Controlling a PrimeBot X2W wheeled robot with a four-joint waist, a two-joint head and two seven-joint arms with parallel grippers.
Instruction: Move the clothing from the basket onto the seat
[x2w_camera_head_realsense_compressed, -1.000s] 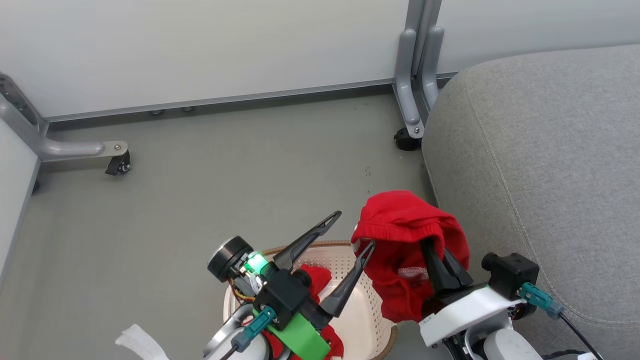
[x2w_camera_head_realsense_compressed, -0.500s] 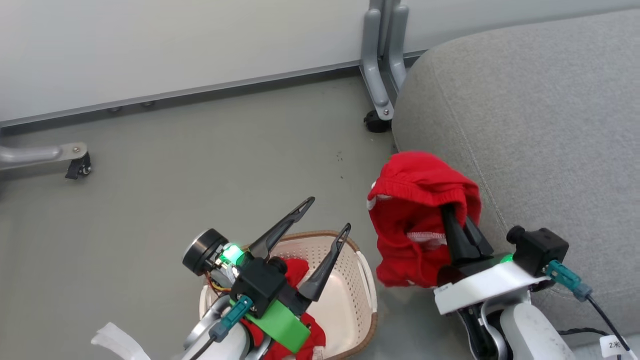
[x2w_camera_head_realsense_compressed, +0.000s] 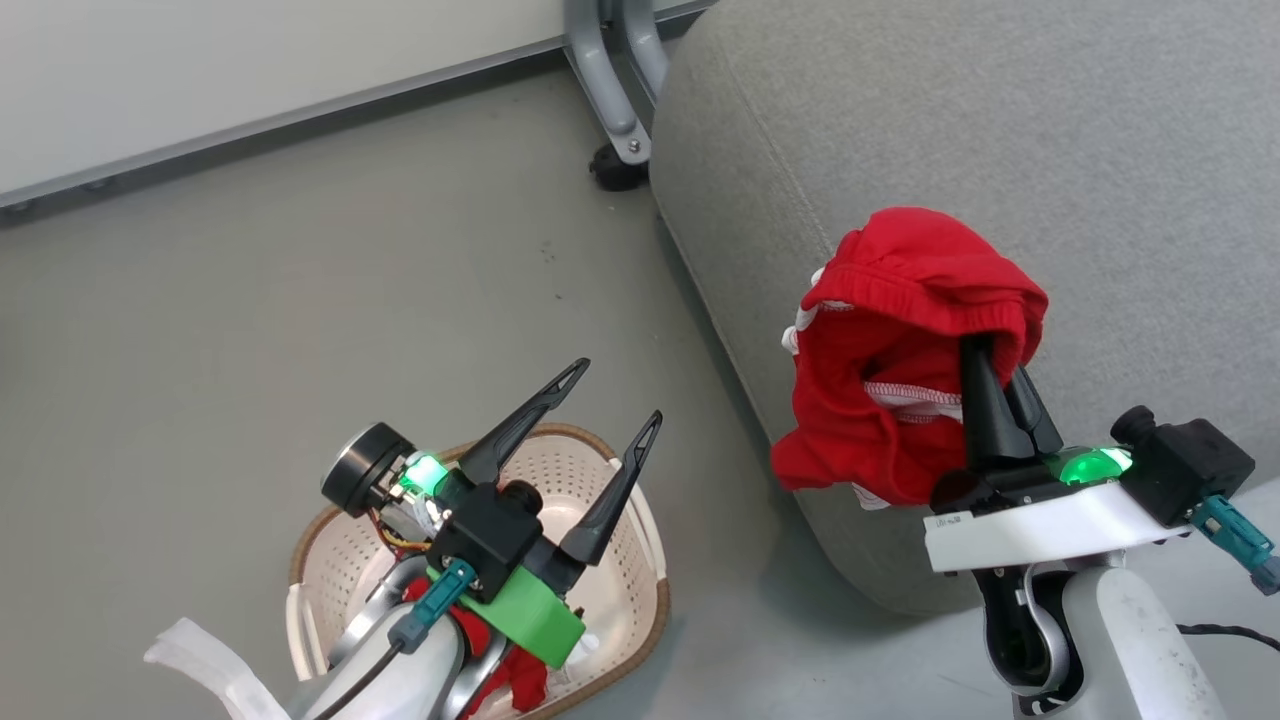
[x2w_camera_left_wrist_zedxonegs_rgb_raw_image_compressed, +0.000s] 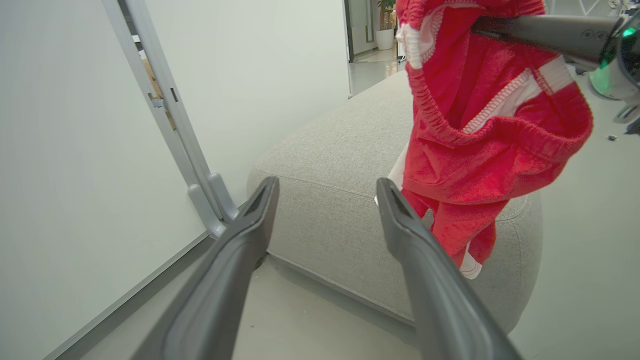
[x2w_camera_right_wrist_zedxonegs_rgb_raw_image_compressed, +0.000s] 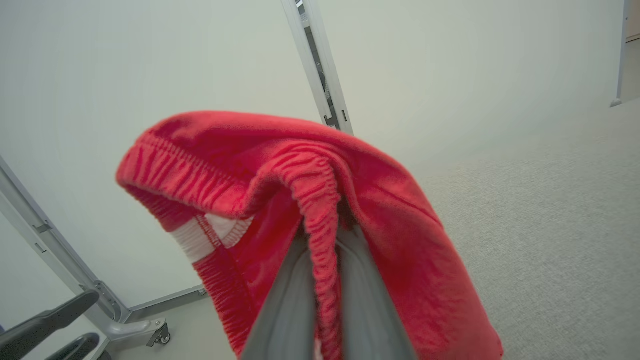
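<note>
Over the near edge of the seat (x2w_camera_head_realsense_compressed: 1000, 120), a red garment (x2w_camera_head_realsense_compressed: 905, 330) with white trim, pinched at its ribbed waistband between the closed fingers of the right gripper (x2w_camera_head_realsense_compressed: 992, 362). Draped over the fingertips and dangling free, with the lower part hanging beside the seat's rounded side in the left wrist view.

Down on the floor (x2w_camera_head_realsense_compressed: 250, 300), the basket (x2w_camera_head_realsense_compressed: 340, 560), with a second garment (x2w_camera_head_realsense_compressed: 515, 675) inside. Above it the left gripper (x2w_camera_head_realsense_compressed: 621, 388), spread wide and holding nothing.

For a clean drop: carry further in over the seat, lower right onto the cushion, and only then open, to prevent a slide off the rounded edge. Probably prone to snagging on the fingertips, so draw back low and slow.

No brand or legible print on the garment. A small label (x2w_camera_head_realsense_compressed: 950, 520) on the right wrist, too small to read.
</note>
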